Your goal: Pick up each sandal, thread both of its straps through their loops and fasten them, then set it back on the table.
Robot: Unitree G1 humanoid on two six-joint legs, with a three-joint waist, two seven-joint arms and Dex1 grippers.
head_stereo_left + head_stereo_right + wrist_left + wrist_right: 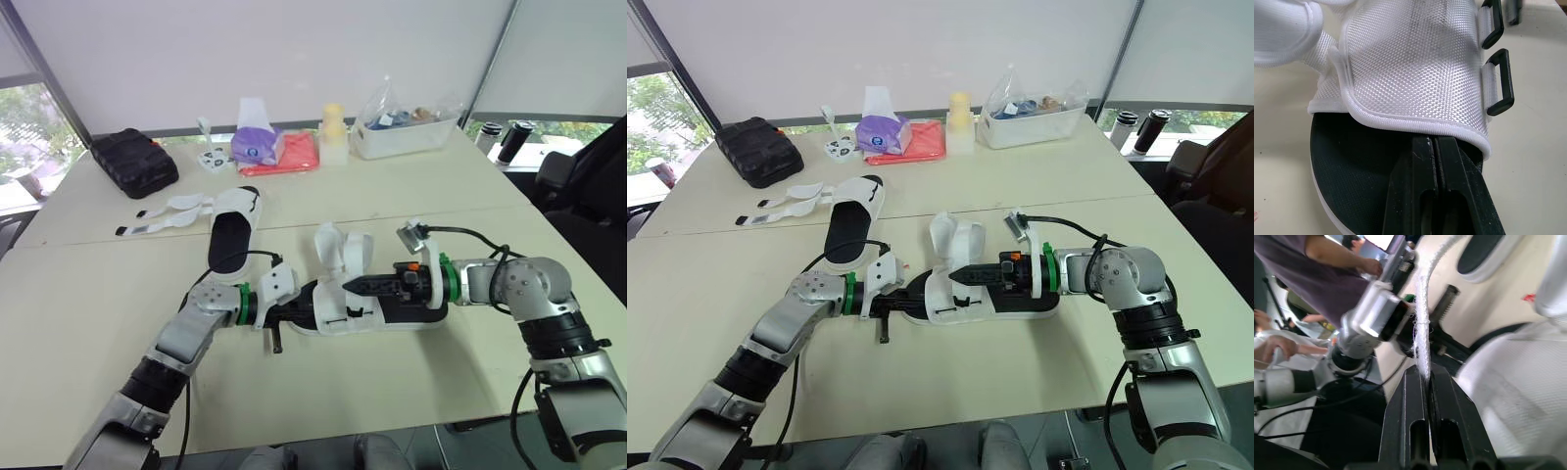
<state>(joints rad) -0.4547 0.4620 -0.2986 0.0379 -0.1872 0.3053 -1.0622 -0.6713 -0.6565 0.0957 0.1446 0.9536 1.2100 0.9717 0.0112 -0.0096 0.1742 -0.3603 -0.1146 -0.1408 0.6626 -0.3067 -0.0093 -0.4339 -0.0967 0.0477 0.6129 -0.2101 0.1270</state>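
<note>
Sandal [343,321] sole partly behind right hand [355,285], strap [1421,308] pinched

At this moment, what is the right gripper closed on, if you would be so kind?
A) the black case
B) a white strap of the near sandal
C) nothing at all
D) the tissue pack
B: in the right wrist view, the right gripper is shut on the thin white edge of a strap that rises from the near sandal.
</note>
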